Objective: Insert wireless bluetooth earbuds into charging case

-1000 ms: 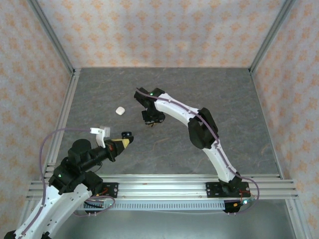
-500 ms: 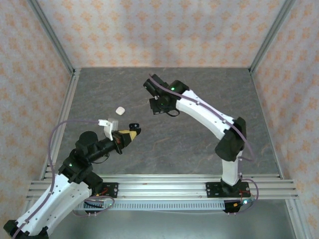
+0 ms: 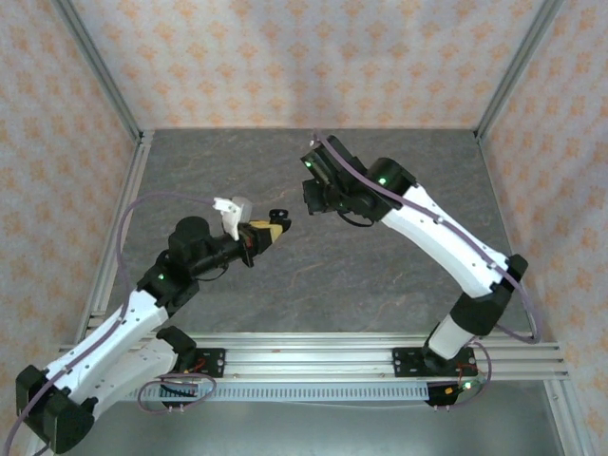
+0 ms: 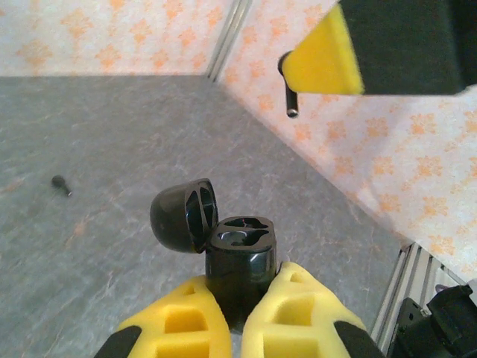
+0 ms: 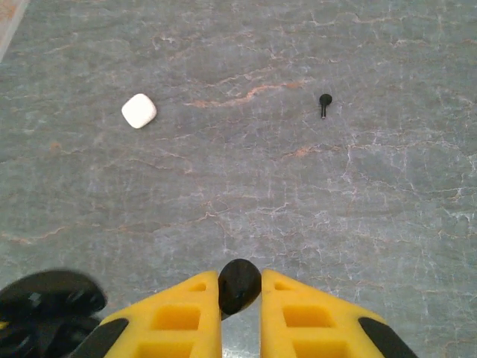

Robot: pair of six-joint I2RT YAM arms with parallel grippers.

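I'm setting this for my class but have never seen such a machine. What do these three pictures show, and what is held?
A robot's left arm and right arm stand at a grey table. One picture looks down from above; the other two come from a camera on each wrist. The left claw grips a black charging case, lid open. The right claw pinches a black earbud. On the table lie a second black earbud and a small white rounded object.

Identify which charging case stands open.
The black case in the left claw, its lid flipped back; the white case lies shut on the table.
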